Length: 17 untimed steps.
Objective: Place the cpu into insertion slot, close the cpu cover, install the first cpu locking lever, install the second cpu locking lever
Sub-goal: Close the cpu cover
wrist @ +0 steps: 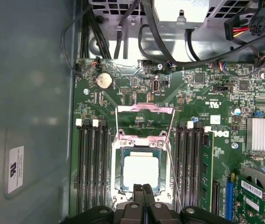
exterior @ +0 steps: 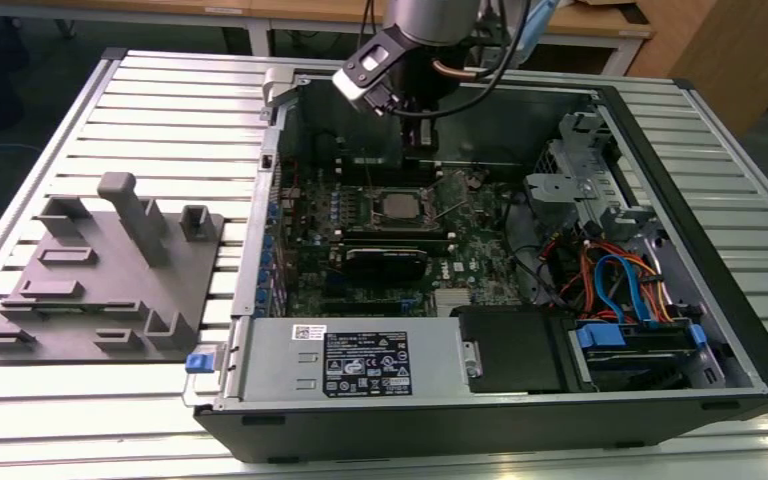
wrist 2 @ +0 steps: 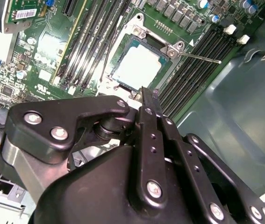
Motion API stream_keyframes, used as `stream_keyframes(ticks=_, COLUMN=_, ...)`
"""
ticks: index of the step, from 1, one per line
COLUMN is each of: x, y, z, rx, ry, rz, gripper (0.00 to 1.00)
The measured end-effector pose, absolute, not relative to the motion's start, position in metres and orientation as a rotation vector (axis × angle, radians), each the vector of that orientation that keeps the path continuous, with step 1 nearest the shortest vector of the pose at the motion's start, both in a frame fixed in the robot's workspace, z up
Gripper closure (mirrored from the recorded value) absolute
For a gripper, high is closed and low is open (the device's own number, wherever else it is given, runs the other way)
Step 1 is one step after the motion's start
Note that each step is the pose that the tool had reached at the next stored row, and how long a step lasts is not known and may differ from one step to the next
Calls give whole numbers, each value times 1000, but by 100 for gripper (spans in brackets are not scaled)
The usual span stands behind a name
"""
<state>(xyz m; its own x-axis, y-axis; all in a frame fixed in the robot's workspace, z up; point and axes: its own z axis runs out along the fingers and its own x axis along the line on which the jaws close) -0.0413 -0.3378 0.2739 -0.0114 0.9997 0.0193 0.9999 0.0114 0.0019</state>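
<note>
Cpu [wrist: 141, 171] seated in insertion slot [wrist: 118, 177]; cpu cover [wrist: 145, 108] open, levers [wrist 2: 200, 57] undone. My gripper [exterior: 419, 158], clenched empty, hangs at its twelve o'clock in the exterior view.

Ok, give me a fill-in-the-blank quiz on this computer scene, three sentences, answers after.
1. The silvery-topped ____ lies in the insertion slot.
2. The fingers of the gripper are ____, not open.
3. Long black memory slots run along ____ sides of the insertion slot.
Missing words: cpu; shut; both.
</note>
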Motion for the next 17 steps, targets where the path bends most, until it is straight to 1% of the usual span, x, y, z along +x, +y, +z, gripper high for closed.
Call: stream_keyframes(ticks=17, x=-39, y=-338, z=276, rx=-2200, ry=-2225, rz=-23, gripper=90)
